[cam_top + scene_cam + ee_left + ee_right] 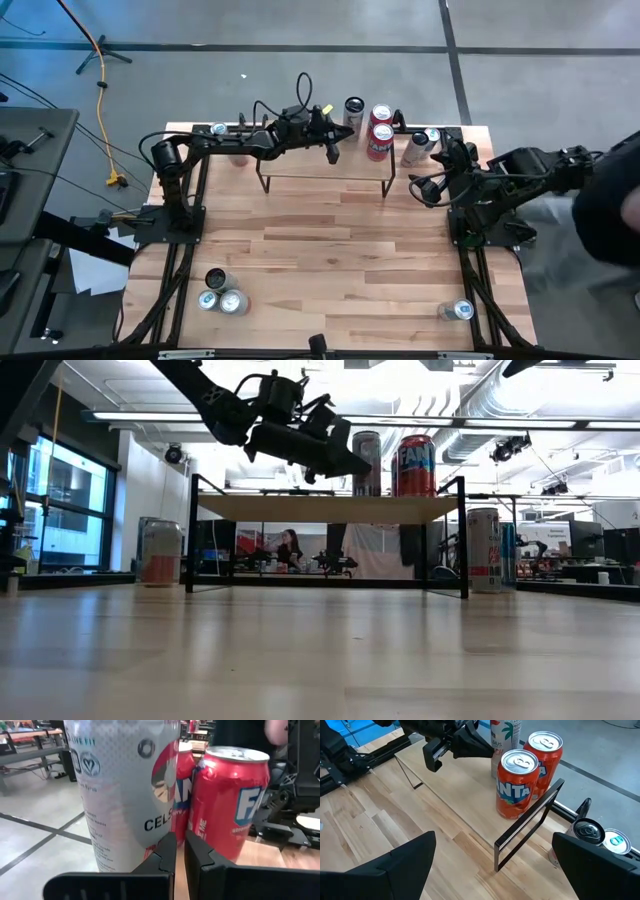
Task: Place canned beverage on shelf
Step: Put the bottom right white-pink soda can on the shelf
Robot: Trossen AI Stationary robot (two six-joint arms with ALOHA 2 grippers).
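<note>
1. On the shelf, at its right end, stand a tall white Celsius can and two red Fanta cans.
2. Just before the Celsius can hangs the left gripper, fingers pressed together and holding nothing, seemingly not touching it.
3. Off the shelf's right end, the right gripper waits, fingers spread wide.

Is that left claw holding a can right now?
No, the left gripper is shut on nothing, just short of the silver can on the shelf.
</note>
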